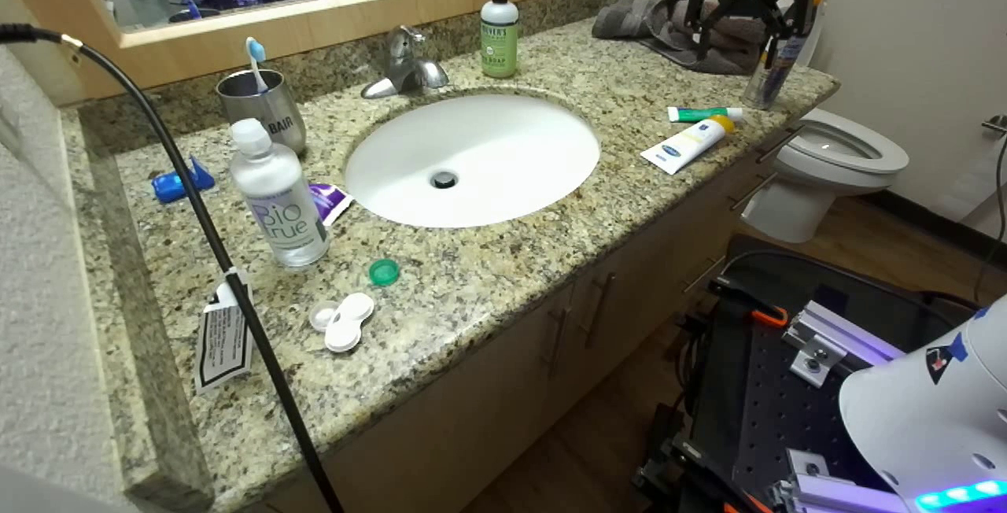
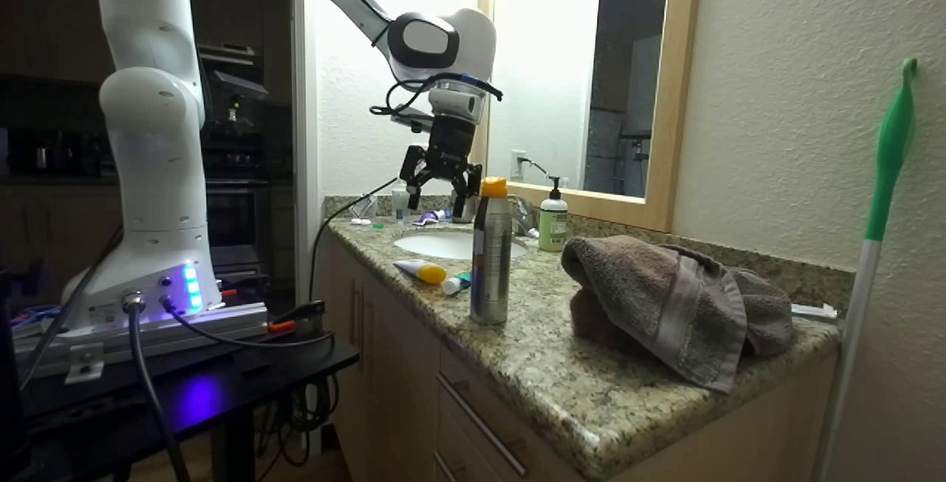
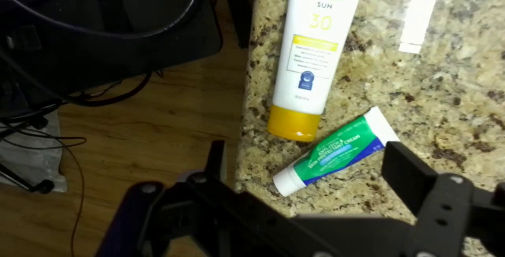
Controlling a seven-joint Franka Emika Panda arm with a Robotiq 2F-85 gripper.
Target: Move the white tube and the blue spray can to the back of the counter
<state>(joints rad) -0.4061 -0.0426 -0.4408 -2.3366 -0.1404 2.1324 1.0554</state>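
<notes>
Zero of two sitting at back of table [image 1: 503,277]: white tube [image 3: 315,52] lying below tool [image 2: 436,207], blue spray can [image 2: 492,260] standing off to its side. Jaws hanging apart, gripping nothing; both moves waiting.

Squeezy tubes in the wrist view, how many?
2, both on the counter: the white tube at the top, the green tube just below it. The hand might hide more.

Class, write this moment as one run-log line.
pincer: open, empty; white tube: lying near front of counter; spray can: upright, also near front; task: unfinished
</notes>
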